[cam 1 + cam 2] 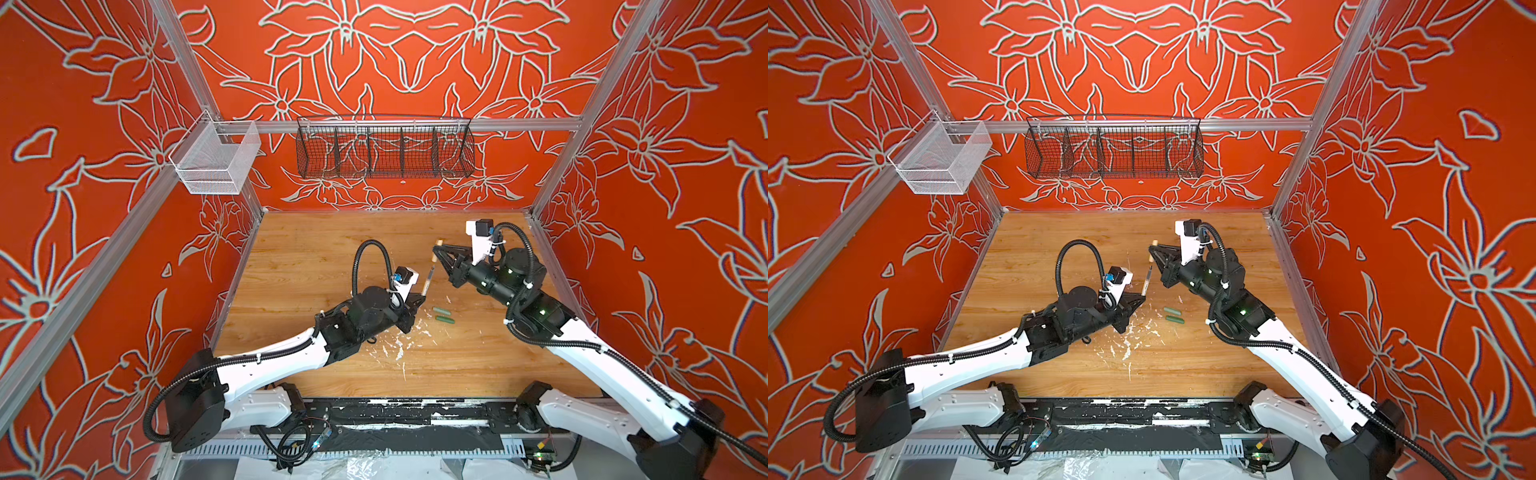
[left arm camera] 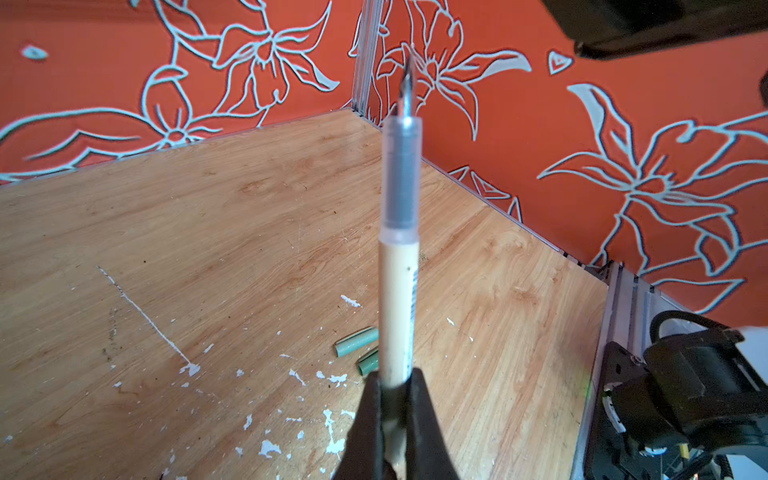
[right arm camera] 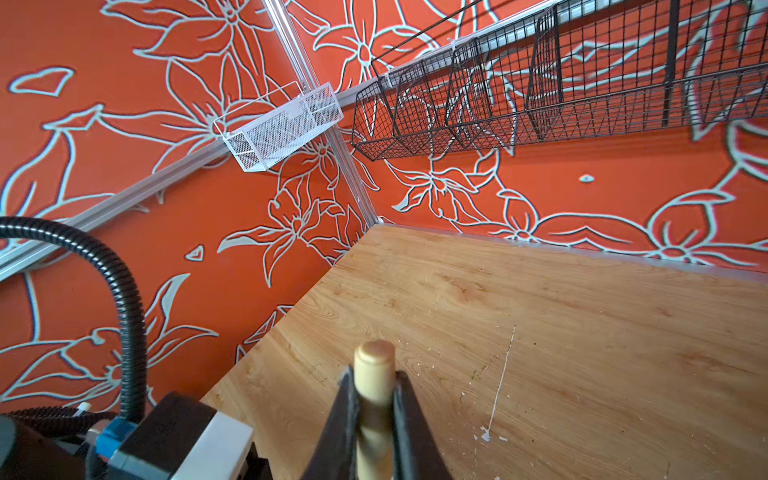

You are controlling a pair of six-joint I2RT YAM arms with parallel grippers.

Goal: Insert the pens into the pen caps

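My left gripper (image 1: pixel 422 297) (image 2: pixel 395 376) is shut on the lower end of a tan pen (image 1: pixel 428 280) (image 2: pixel 399 291). The pen's dark pointed tip sticks up and away from the fingers. My right gripper (image 1: pixel 435 250) (image 3: pixel 374 380) is shut on a tan pen cap (image 1: pixel 437 242) (image 3: pixel 374 361), held above the table. In both top views the pen tip sits just short of the cap's near end, a small gap apart. Two short green tubes, pale (image 1: pixel 439 310) (image 2: pixel 356 341) and dark (image 1: pixel 444 319) (image 2: pixel 369 363), lie side by side on the wood. I cannot tell whether pens sit inside them.
White paint flecks (image 1: pixel 399 345) are scattered over the wooden table (image 1: pixel 316 257) near the left arm. A black wire basket (image 1: pixel 384 151) hangs on the back rail. A white mesh basket (image 1: pixel 216 164) hangs at the left corner. Red patterned walls close in three sides.
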